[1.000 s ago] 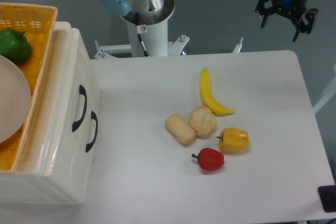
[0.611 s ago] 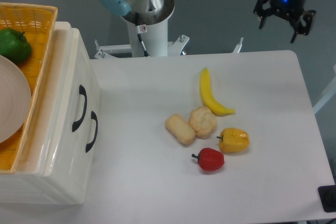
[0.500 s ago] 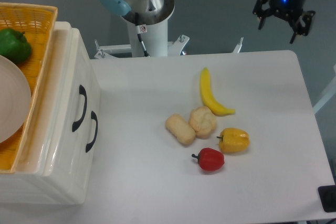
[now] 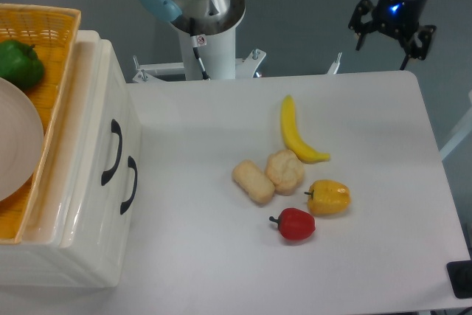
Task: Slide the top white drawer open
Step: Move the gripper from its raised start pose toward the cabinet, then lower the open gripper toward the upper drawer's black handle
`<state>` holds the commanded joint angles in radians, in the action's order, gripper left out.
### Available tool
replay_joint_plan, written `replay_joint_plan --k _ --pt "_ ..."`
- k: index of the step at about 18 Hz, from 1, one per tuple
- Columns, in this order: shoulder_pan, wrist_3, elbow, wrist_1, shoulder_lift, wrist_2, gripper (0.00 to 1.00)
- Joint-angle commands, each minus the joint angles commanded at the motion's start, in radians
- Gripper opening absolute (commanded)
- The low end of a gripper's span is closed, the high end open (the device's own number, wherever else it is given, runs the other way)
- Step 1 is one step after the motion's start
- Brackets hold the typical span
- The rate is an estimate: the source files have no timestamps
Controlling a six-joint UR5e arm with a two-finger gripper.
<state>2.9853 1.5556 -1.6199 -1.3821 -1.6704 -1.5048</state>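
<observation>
The white cabinet [image 4: 74, 204] stands at the table's left edge, its front facing right. The top white drawer [image 4: 94, 160] is pushed in flush, and its curved black handle [image 4: 113, 151] sits just left of the lower drawer's handle [image 4: 130, 184]. My gripper [image 4: 387, 35] hangs open and empty at the far right, above the table's back edge. It is far from both handles, and a blue light shows on its body.
An orange wicker basket [image 4: 51, 27] on the cabinet holds a green pepper [image 4: 18, 63] and a white plate [image 4: 15, 138]. Mid-table lie a banana [image 4: 295, 135], two bread pieces [image 4: 269, 175], a yellow pepper [image 4: 329, 197] and a red pepper [image 4: 296, 224]. The arm's base [image 4: 203, 16] stands behind.
The gripper has shifted slightly to the left and turned a little, still open. The drawers and the food have not moved.
</observation>
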Motion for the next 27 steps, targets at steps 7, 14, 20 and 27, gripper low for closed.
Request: replay_joint_plan --k 7,14,20,27 --pt "-0.051 -0.138 -0.009 -0.003 -0.008 0.006 1.0" --pt "-0.121 -0.291 -0.012 -0.008 -0.015 0.001 1.0" --pt "-0.201 -0.509 -0.012 -0.011 -0.017 0.006 1.0" --pt "-0.264 -0.727 0.002 -0.002 -0.031 0.005 1.0"
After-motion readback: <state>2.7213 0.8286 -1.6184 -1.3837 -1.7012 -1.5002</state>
